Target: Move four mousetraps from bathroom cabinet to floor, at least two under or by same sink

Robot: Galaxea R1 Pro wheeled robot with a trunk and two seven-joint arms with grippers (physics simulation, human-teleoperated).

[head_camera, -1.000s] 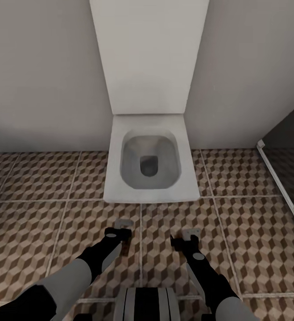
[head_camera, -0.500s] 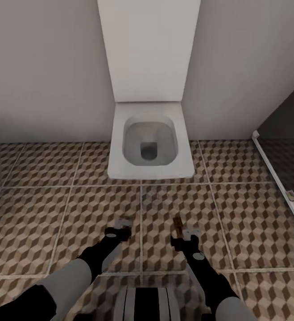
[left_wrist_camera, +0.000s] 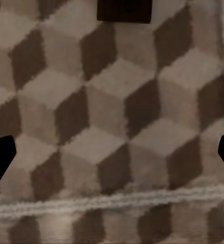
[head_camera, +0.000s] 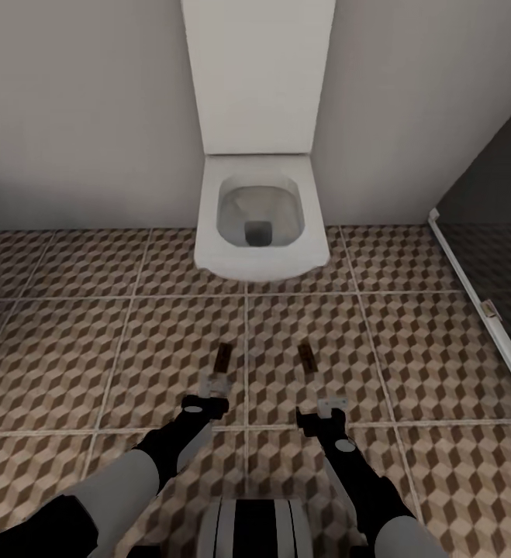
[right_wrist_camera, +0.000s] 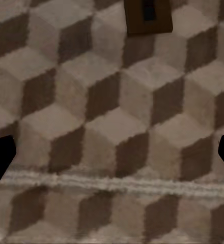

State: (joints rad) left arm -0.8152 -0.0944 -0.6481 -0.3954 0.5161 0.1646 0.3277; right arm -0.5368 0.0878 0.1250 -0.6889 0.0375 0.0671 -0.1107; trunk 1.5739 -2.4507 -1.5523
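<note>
Mousetraps: two lie flat on the bathroom floor (head_camera: 69, 349) before the toilet (head_camera: 259, 221), the left mousetrap (head_camera: 222, 358) and right mousetrap (head_camera: 306, 357) now uncovered as the view has drawn back. Left gripper (head_camera: 212, 385) and right gripper (head_camera: 333, 406) hang spread and empty. Both traps appear released, but no sink is in sight.

Both arms reach forward and down, left gripper (head_camera: 214, 385) and right gripper (head_camera: 333, 405) spread wide, holding nothing.

No readable text, label or number anywhere — floor, toilet, walls.
</note>
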